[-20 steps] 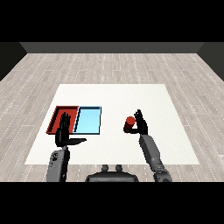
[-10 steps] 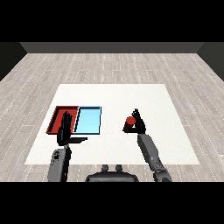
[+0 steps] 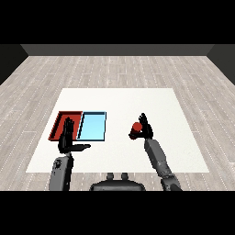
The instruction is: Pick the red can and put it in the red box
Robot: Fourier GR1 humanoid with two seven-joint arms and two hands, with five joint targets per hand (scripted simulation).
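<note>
On a white table point(image 3: 183, 133) set on a pale wood-plank floor point(image 3: 114, 69), two shallow trays lie side by side toward the left, their long edges touching. The red tray point(image 3: 61, 120) is the one further left; the light blue tray point(image 3: 93, 126) sits just to its right.

To the right of the trays, well apart from them, the robot's right hand point(image 3: 146, 129) is open beside the red can point(image 3: 136, 128). The black fingers are straight and the thumb reaches across the near side of the can, which shows at the left side of the hand with its round red top visible. The can stands on the table. The grey right forearm point(image 3: 158, 158) reaches in from the lower right, angled up and to the left toward the hand.

On the near left, the robot's left hand point(image 3: 67, 140) is open and holds nothing. Its fingers point straight away from the robot, their tips overlapping the far part of the red tray in this view, and its thumb sticks out to the right, below the near edge of the light blue tray. The grey left forearm point(image 3: 61, 172) rises from the lower left beneath it.

The can is outside both trays, on the right half of the table.
</note>
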